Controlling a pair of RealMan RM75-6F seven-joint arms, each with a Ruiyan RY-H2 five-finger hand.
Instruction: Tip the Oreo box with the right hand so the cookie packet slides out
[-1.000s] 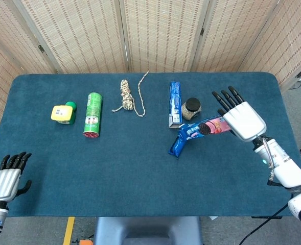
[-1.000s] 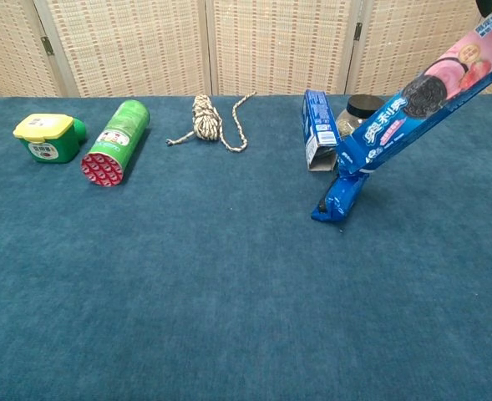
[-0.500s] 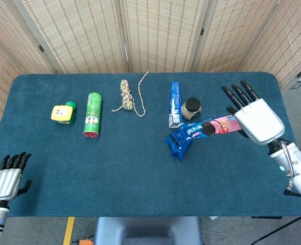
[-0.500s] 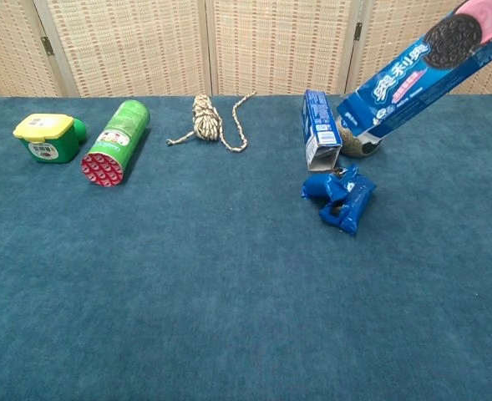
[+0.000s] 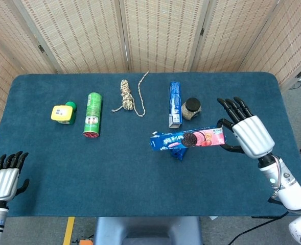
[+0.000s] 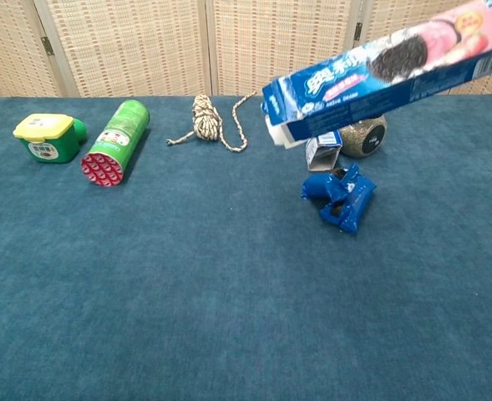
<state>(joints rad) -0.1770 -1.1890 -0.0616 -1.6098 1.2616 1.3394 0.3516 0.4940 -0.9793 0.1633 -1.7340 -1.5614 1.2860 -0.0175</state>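
Note:
My right hand (image 5: 247,132) grips the pink end of the long blue Oreo box (image 5: 187,139), which hangs in the air nearly level, its open flap end pointing left. In the chest view the Oreo box (image 6: 388,71) slopes slightly down to the left, and the hand itself is out of frame. The blue cookie packet (image 6: 340,195) lies crumpled on the cloth beneath the box; the head view shows only a corner of the cookie packet (image 5: 178,152) under the box. My left hand (image 5: 5,176) hovers empty at the near left table edge, fingers apart.
A second blue carton (image 5: 175,103) and a dark-lidded jar (image 5: 191,108) sit just behind the box. Further left lie a coiled rope (image 5: 127,97), a green can (image 5: 93,114) and a yellow-lidded green tub (image 5: 63,113). Blue cloth (image 5: 114,173) covers the table.
The right hand has raised and levelled the box, swinging its open end leftward over the packet. The packet, out of the box since half a second ago, has stayed put.

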